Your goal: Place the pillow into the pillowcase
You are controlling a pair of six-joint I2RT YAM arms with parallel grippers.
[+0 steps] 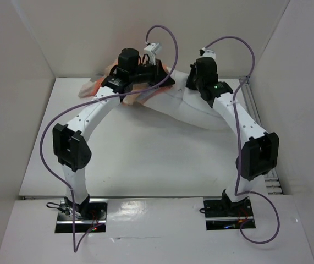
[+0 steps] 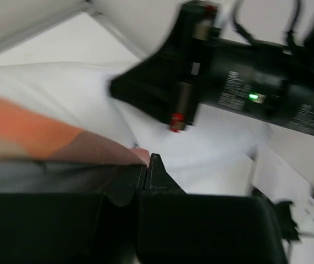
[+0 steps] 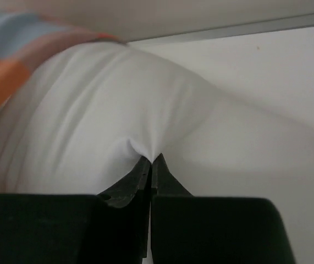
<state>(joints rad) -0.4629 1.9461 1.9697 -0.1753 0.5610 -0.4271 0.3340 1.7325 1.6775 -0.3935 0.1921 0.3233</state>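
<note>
**Desk:** Where's the pillow sitting?

**Me:** On my overhead view, the pillow lies at the far side of the table, right of centre. Its white bulk slants toward the near right. The pillowcase is bunched at its left end, with orange cloth showing from under my left arm.

**Desk:** What has the right gripper got?

**Me:** My right gripper has its jaws pressed together on a pinch of the pillow's white cover, and the cloth puckers into the tips. In that wrist view, checked fabric lies over the pillow's far left part.

**Desk:** And the left?

**Me:** The left gripper is closed too, with no gap between the fingers. The pillowcase's orange-pink edge runs right into the tips, so I read it as clamped on that edge, though the view is blurred. Beyond it I see white pillow, and the black wrist of my right arm crosses just above.
</note>
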